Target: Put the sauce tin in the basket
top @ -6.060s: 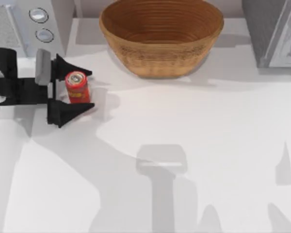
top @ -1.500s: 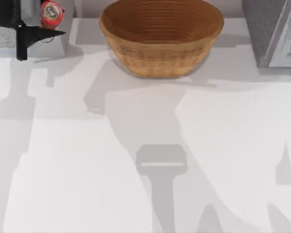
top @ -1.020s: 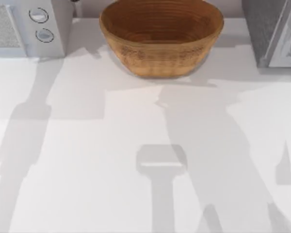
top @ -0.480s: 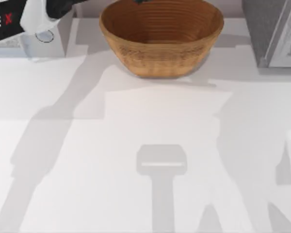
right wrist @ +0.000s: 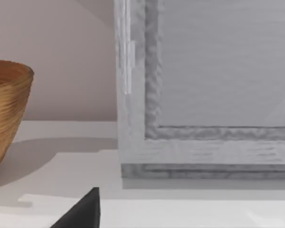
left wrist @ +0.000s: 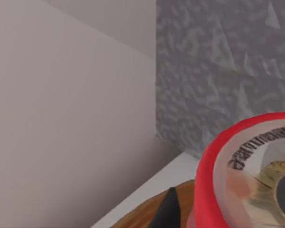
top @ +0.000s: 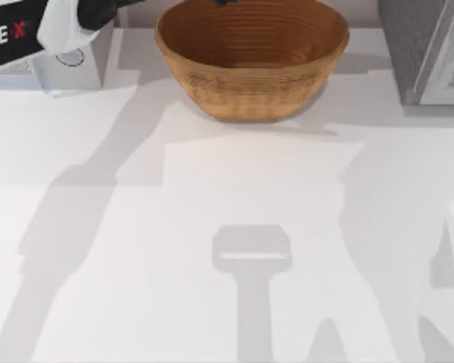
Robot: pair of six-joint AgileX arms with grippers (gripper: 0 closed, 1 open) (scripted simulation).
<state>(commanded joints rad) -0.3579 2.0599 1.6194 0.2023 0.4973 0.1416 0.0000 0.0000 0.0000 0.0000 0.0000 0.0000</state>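
The sauce tin (left wrist: 228, 161), red with a silvery top, looms close in the left wrist view, and my left gripper (left wrist: 213, 209) is shut on it, one black fingertip (left wrist: 168, 209) showing beside it. The wicker rim of the basket (left wrist: 133, 219) lies just below the tin. In the top view the basket (top: 250, 83) stands at the back centre of the table. My left arm (top: 60, 23) reaches in from the back left toward the basket's far rim. My right gripper is parked at the right, with one dark fingertip (right wrist: 80, 211) showing and the basket (right wrist: 4, 109) off to its side.
A grey appliance with round knobs (top: 76, 60) stands at the back left under my left arm. A grey speckled cabinet (top: 424, 53) rises at the back right, and it faces the right wrist camera (right wrist: 204, 95). Arm shadows cross the white tabletop (top: 250, 189).
My left gripper closed on the tin at the table's left, lifted it and carried it back and rightward over the basket's far rim. In the last half second the arm barely moved.
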